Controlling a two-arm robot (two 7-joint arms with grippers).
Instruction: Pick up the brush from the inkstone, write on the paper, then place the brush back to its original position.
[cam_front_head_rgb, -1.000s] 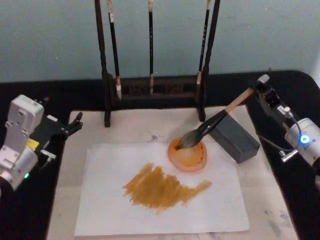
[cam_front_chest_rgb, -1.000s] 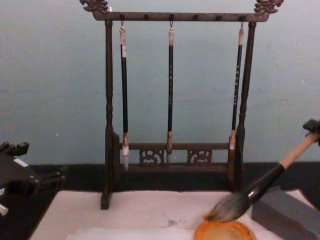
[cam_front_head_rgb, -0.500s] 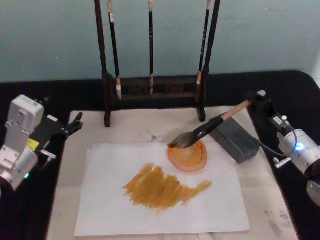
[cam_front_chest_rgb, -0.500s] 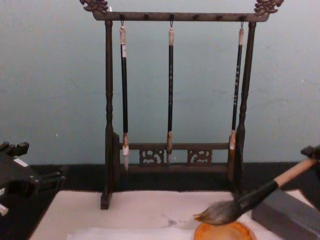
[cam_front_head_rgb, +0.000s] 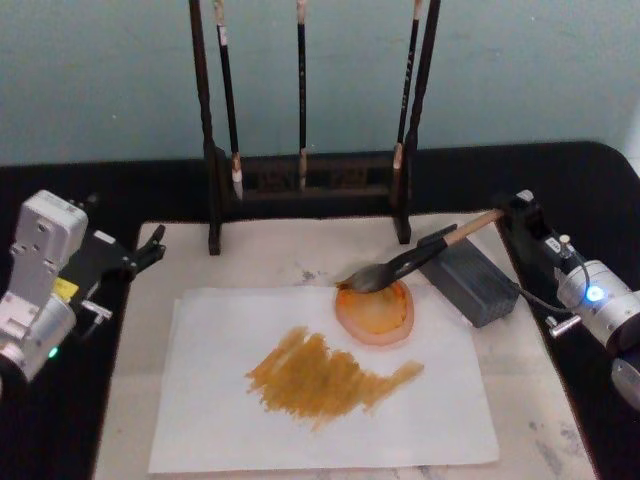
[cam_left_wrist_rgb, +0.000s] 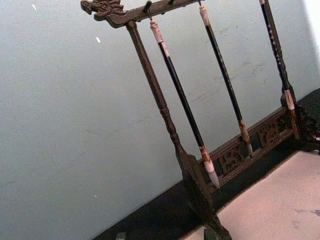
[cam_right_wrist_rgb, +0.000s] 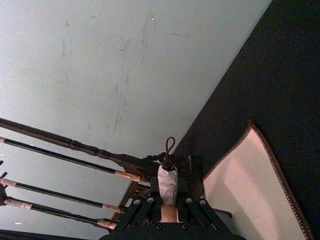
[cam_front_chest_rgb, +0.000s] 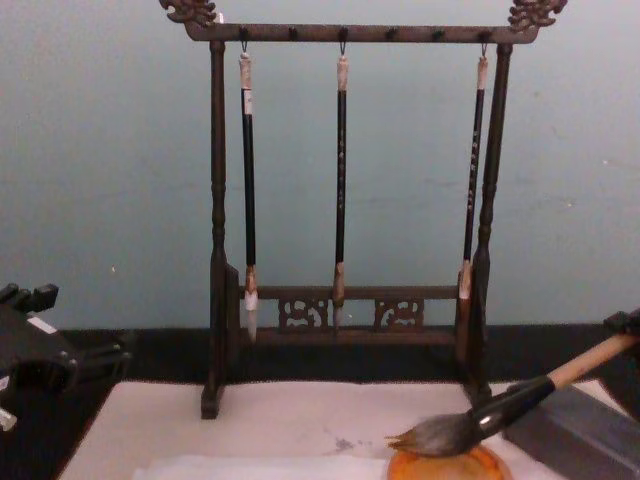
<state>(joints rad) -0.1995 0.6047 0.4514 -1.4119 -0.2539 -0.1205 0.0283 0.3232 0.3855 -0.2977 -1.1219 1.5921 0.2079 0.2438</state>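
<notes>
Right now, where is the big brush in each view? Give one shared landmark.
Head: brush right of centre, bristles at the inkstone's rim, handle in the right gripper.
Chest: brush lower right, slanting up to the edge.
Right wrist: its white end cap, bottom centre.
Left wrist: faces the rack.
Shared landmark: the rack.

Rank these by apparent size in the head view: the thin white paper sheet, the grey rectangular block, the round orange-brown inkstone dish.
1. Thin white paper sheet: largest by far.
2. Grey rectangular block and round orange-brown inkstone dish: look about alike, too close to rank.
</notes>
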